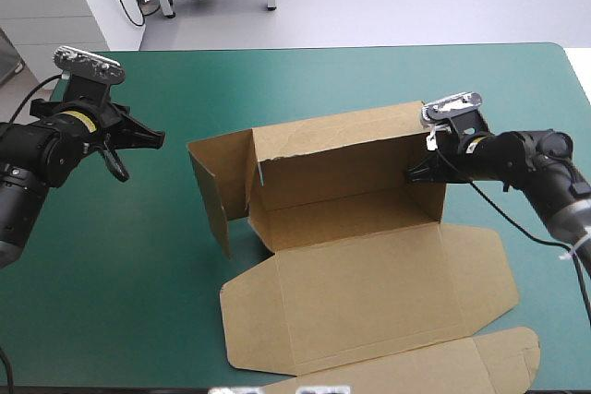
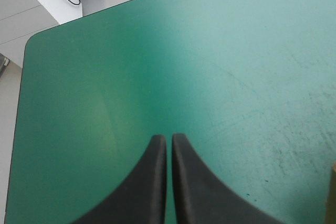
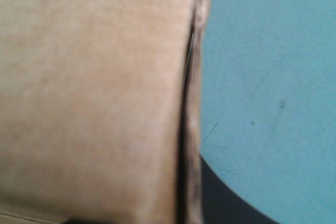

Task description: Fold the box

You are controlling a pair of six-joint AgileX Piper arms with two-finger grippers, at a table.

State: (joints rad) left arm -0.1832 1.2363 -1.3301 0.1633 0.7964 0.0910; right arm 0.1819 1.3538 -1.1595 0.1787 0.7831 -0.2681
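The brown box (image 1: 369, 265) lies mid-table. Its back wall (image 1: 342, 159) is raised, a left end flap (image 1: 214, 186) stands upright, and the lid panel lies flat toward the near edge. My right gripper (image 1: 417, 165) is at the right end of the back wall, shut on the box. In the right wrist view the box (image 3: 89, 93) fills the space ahead, its edge runs into the right gripper (image 3: 191, 171), and only one black finger (image 3: 226, 200) shows. My left gripper (image 1: 152, 138) hovers left of the box, shut on nothing. Seen from the left wrist, the left gripper (image 2: 169, 141) is over bare cover.
The teal-green cover (image 1: 120, 265) is bare to the left of the box and behind it. A long flap (image 1: 443, 371) of the box reaches the table's near edge. A sliver of brown board (image 2: 333, 192) shows beside the left gripper.
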